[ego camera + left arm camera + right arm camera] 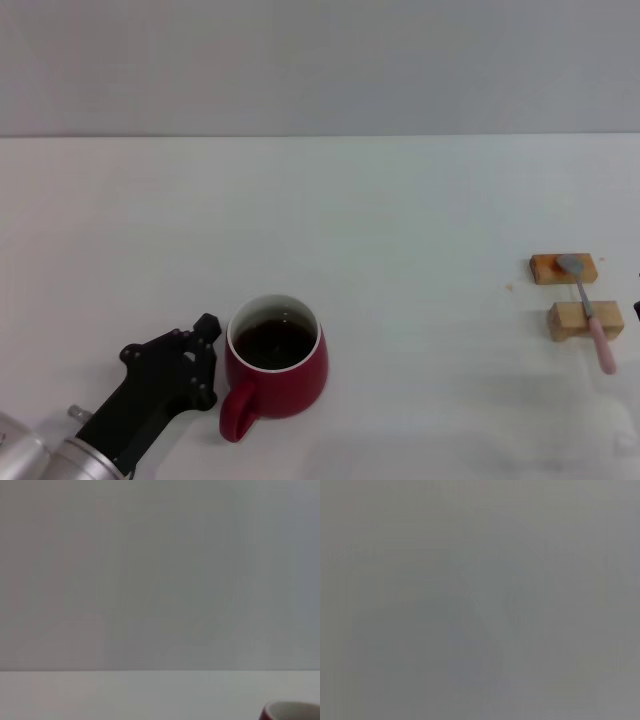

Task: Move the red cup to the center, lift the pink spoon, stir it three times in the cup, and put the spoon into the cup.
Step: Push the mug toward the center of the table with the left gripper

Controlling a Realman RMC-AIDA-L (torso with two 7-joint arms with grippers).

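Note:
The red cup (275,365) stands near the table's front, left of the middle, with dark liquid inside and its handle turned toward the front edge. The left wrist view catches its rim (292,711) at the picture's edge. My left gripper (200,365) is low over the table, close against the cup's left side, with nothing seen held in it. The pink spoon (598,340) lies far to the right, across two small wooden blocks, its grey bowl on the farther one. My right gripper does not show; the right wrist view is plain grey.
An orange-brown block (548,269) and a paler wooden block (567,321) prop the spoon up near the right edge. The white table (400,230) runs back to a grey wall.

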